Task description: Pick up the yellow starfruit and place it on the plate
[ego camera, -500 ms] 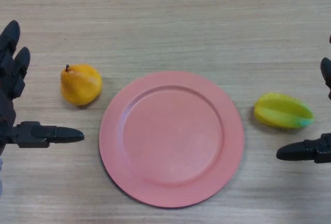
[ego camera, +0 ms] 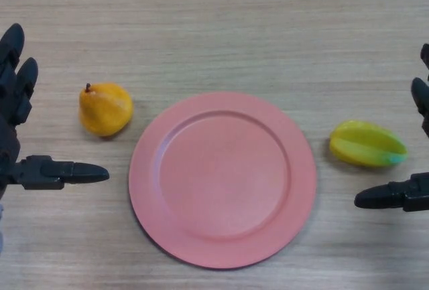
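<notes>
The yellow starfruit (ego camera: pixel 366 144) lies on the wooden table, just right of the pink plate (ego camera: pixel 167 230), not touching it. The plate holds nothing. My right hand (ego camera: pixel 402 196) shows at the right edge, open, its thumb pointing left just below the starfruit and its fingers above and to the right of it; it does not touch the fruit. My left hand (ego camera: pixel 20 129) is open at the left edge, idle.
An orange-yellow pear (ego camera: pixel 105 108) with a dark stem lies left of the plate, between the plate and my left hand.
My right hand has shifted slightly left, toward the starfruit. The starfruit, plate, pear and left hand have not moved.
</notes>
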`<act>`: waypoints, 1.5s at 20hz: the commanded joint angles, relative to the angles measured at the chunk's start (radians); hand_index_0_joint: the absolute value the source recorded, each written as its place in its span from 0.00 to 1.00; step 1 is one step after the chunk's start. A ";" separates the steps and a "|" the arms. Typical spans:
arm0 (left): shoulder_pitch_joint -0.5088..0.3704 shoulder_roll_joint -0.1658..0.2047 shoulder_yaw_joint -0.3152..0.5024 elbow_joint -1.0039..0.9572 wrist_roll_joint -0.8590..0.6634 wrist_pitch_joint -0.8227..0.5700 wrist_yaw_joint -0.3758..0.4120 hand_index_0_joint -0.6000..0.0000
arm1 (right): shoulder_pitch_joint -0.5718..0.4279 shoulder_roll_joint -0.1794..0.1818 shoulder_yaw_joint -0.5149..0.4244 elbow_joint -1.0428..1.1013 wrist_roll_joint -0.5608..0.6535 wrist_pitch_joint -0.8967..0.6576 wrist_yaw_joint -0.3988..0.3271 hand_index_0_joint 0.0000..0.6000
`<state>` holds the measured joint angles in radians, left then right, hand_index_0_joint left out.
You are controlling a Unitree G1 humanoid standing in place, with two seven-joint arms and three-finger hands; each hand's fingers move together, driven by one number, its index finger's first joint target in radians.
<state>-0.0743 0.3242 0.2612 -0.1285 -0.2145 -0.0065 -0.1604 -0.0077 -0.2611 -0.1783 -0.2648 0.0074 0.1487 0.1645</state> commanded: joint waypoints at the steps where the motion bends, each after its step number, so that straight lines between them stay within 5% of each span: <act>1: -0.029 0.059 0.077 -0.035 -0.022 -0.161 0.030 1.00 | -0.060 -0.054 -0.033 0.005 -0.030 -0.199 -0.032 0.00; 7: -0.031 0.049 0.063 -0.045 -0.016 -0.158 0.042 1.00 | -0.190 -0.106 0.003 0.322 -0.149 -0.402 -0.061 0.00; 14: -0.034 0.054 0.074 -0.036 -0.033 -0.181 0.038 1.00 | -0.311 -0.111 0.065 0.619 -0.240 -0.545 -0.111 0.00; 18: -0.027 0.051 0.074 -0.028 -0.040 -0.188 0.039 1.00 | -0.362 -0.118 0.094 0.745 -0.342 -0.588 -0.162 0.84; 19: -0.019 0.049 0.077 -0.021 -0.040 -0.201 0.039 1.00 | -0.411 -0.158 0.127 0.876 -0.574 -0.642 -0.288 1.00; 25: -0.017 0.056 0.094 -0.012 -0.034 -0.218 0.048 1.00 | -0.419 -0.155 0.122 0.853 -0.647 -0.569 -0.372 1.00; 30: -0.014 0.058 0.088 -0.020 -0.034 -0.203 0.043 1.00 | -0.383 -0.106 0.110 0.619 -0.523 -0.434 -0.266 1.00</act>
<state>-0.0573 0.3238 0.2623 -0.0961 -0.2252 -0.0597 -0.1381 -0.3381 -0.3326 -0.0103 0.3695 -0.5608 -0.1995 -0.0481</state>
